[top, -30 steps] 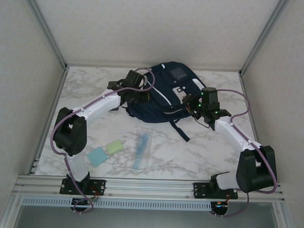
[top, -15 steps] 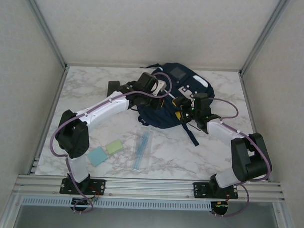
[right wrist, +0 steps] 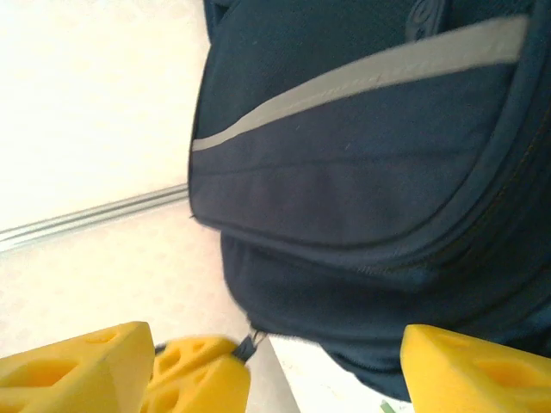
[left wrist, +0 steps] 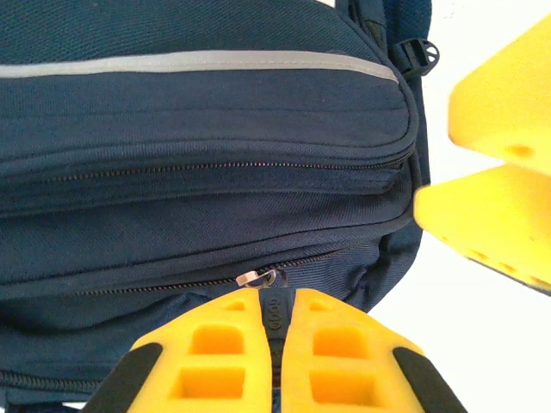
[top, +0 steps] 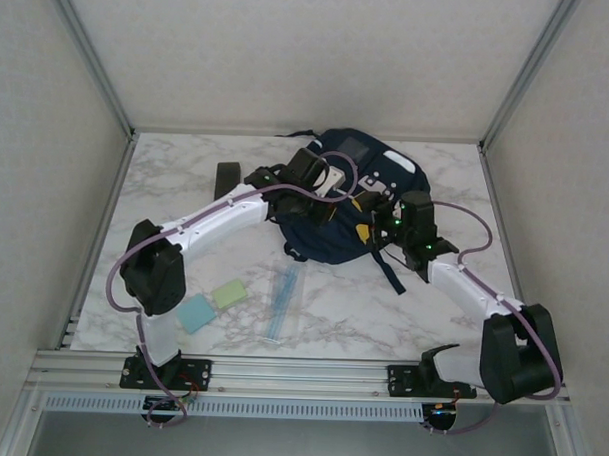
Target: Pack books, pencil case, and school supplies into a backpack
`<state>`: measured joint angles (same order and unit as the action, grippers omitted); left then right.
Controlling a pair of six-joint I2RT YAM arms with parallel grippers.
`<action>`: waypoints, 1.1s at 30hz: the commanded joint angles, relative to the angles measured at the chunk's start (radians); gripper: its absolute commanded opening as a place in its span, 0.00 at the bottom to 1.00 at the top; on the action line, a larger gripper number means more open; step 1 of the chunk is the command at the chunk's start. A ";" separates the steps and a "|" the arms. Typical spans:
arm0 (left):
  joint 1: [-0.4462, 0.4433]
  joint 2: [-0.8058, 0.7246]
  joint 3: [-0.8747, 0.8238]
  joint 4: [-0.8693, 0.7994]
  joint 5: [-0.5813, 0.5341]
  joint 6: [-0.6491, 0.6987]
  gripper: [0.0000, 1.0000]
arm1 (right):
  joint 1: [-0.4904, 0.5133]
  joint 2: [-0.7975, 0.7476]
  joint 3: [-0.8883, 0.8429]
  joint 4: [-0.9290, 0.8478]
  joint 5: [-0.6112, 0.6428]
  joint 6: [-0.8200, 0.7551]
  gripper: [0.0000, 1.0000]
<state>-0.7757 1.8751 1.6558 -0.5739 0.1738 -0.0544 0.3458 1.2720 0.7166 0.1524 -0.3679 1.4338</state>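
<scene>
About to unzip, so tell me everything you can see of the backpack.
The backpack is navy fabric with a pale stripe, grey patch and dark straps. It lies at the back of the table, zips in view closed. The left pincer is shut on a zip pull; the right pincer is open beside it.

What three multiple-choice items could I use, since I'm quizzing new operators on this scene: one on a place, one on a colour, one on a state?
1. Where do the pale blue pad and pale green pad lie?
A) near-left of the table
B) far-right corner
C) against the back wall

2. What colour is the backpack?
A) red
B) navy blue
C) grey

3. The left claw is:
A) wide open
B) gripping a pad
C) shut on a zipper pull

Key: 1A, both pads sit side by side at the near left; 2B, its fabric is navy; 3C, the yellow fingers pinch the pull.
</scene>
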 commanded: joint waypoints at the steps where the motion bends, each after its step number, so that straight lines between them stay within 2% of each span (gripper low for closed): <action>1: -0.015 0.006 0.059 0.081 0.035 -0.027 0.00 | 0.011 -0.012 -0.042 0.001 0.002 0.048 0.77; 8: -0.026 -0.026 0.045 0.102 0.062 -0.059 0.00 | 0.021 0.091 -0.034 0.116 -0.032 0.091 0.78; 12: -0.040 -0.055 0.013 0.089 0.092 -0.059 0.00 | 0.004 0.163 0.013 0.110 -0.004 0.041 0.75; 13: -0.042 -0.069 -0.004 0.081 0.094 -0.057 0.00 | -0.007 0.179 0.021 0.114 0.009 0.025 0.72; 14: -0.042 -0.080 -0.020 0.072 0.093 -0.054 0.00 | -0.019 0.191 0.030 0.103 0.023 0.007 0.64; 17: -0.042 -0.123 -0.092 0.047 0.048 -0.038 0.00 | -0.057 0.218 0.040 0.103 0.041 -0.026 0.26; 18: -0.041 -0.137 -0.120 0.042 0.020 -0.029 0.00 | -0.066 0.223 0.043 0.103 0.040 -0.038 0.14; 20: -0.042 -0.154 -0.173 0.038 -0.049 -0.007 0.00 | -0.074 0.221 0.049 0.101 0.036 -0.061 0.00; 22: -0.042 -0.160 -0.216 0.055 -0.152 0.010 0.00 | -0.074 0.210 0.063 0.073 0.028 -0.095 0.00; 24: -0.042 -0.153 -0.247 0.100 -0.309 0.010 0.00 | -0.073 0.197 0.077 0.038 0.012 -0.123 0.00; 29: -0.027 -0.118 -0.332 0.377 -0.724 0.063 0.00 | -0.089 0.148 0.089 -0.039 -0.033 -0.168 0.00; 31: 0.000 -0.075 -0.316 0.433 -0.784 0.069 0.00 | -0.108 0.137 0.080 -0.044 -0.066 -0.165 0.00; 33: 0.021 -0.040 -0.282 0.419 -0.779 0.064 0.00 | -0.124 0.133 0.075 -0.046 -0.099 -0.169 0.00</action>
<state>-0.8051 1.8057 1.3365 -0.2512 -0.3763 -0.0151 0.2634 1.4483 0.7723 0.1341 -0.4618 1.3197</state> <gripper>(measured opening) 0.058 0.079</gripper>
